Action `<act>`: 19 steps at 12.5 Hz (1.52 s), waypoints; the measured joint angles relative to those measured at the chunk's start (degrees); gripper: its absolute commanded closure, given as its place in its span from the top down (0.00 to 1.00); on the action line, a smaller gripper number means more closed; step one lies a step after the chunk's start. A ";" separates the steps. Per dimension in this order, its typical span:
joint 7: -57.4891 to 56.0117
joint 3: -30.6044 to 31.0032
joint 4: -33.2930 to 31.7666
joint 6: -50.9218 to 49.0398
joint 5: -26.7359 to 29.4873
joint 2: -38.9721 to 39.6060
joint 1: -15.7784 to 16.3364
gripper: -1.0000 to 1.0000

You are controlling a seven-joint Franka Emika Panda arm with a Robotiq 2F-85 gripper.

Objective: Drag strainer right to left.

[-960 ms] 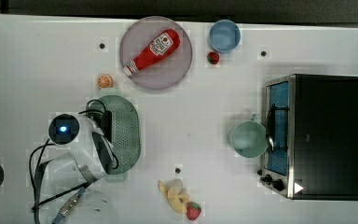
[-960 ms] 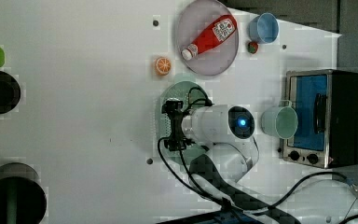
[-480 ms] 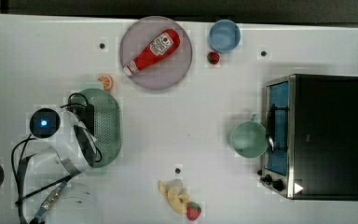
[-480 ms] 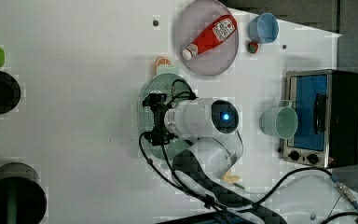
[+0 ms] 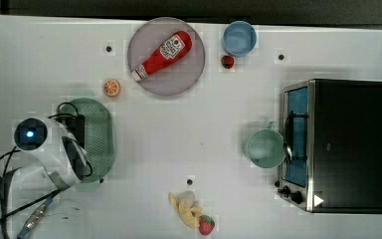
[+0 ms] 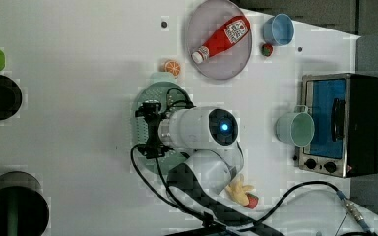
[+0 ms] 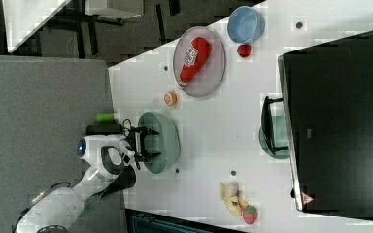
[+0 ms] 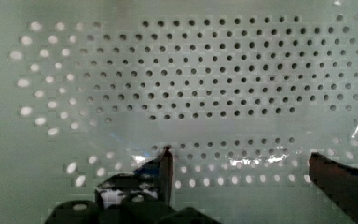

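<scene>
gripper [image 8: 237, 163] seen spread apart inside strainer [image 5: 99, 137] | ketchup bottle [image 5: 161, 55] laid on plate [image 5: 191, 74] well beyond gripper | table [image 5: 179, 129] white

In the top view the arm [image 5: 54, 154] is covering the left half of the strainer [image 5: 99, 137], hiding the tool beneath it. In the left view the arm's housing is masking the strainer's right side. In the wrist view the tool [image 8: 237, 163] is being cut off by the frame edge, one finger [image 8: 165, 168] showing only its tip
</scene>
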 measured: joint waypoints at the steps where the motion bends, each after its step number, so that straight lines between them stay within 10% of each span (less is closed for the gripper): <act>1: 0.90 0.36 1.01 0.06 -0.05 0.62 0.50 1.00; 11: -0.50 -1.86 3.69 -8.25 -3.55 -1.79 4.95 1.00; 19: -39.92 -24.93 6.88 -39.66 -2.95 -32.14 4.03 1.00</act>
